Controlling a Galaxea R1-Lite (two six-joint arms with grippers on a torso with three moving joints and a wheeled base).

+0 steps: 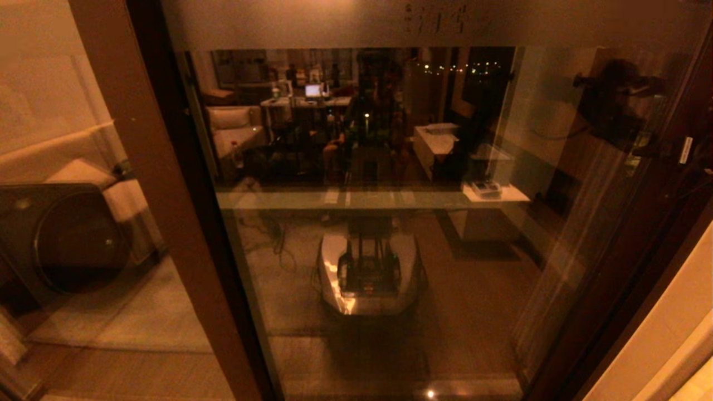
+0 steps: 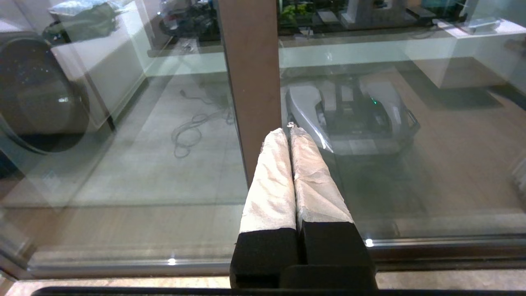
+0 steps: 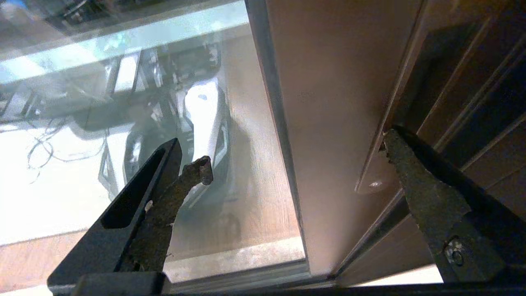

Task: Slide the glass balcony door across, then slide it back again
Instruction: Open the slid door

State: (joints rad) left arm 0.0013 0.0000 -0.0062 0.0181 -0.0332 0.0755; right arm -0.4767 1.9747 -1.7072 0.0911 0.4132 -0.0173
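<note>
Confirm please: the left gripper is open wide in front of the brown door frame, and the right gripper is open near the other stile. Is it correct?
Not quite. The left wrist view shows the left gripper shut, its wrapped fingers pressed together in front of the brown frame of the glass balcony door. The right gripper is indeed open near the other stile.

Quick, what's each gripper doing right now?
Left gripper: shut, holding nothing, by the door frame.
Right gripper: open, astride the door's stile.
</note>
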